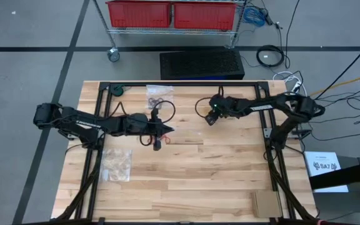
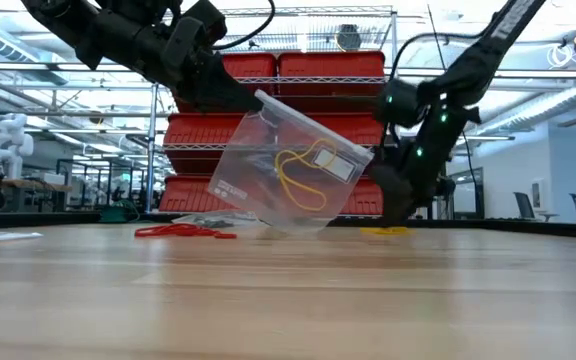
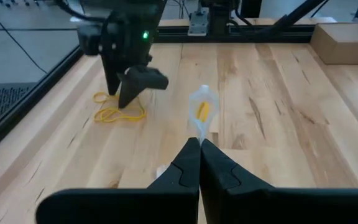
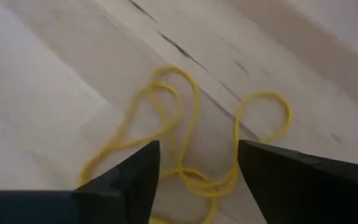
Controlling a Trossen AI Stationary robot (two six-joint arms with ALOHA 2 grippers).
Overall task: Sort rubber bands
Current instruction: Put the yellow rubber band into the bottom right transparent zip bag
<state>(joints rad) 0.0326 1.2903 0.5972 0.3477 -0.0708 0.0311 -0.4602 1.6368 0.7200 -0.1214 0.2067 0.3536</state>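
Table (image 1: 217,181): wood, mostly bare. Left hand (image 3: 199,144) pressed together, pinching clear bag (image 2: 288,170) aloft, yellow band inside. Right hand (image 4: 194,165) spread, low over yellow rubber bands (image 4: 185,137) on table. Drop straight, straddle strands, close fully; keep bag mouth up.

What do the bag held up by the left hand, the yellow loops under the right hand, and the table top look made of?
Bag: thin clear plastic film, glossy, see-through with creases.
Yellow loops: likely rubber, matte, thin and limply curled.
Table top: wood planks, visible grain and seams, light satin finish.
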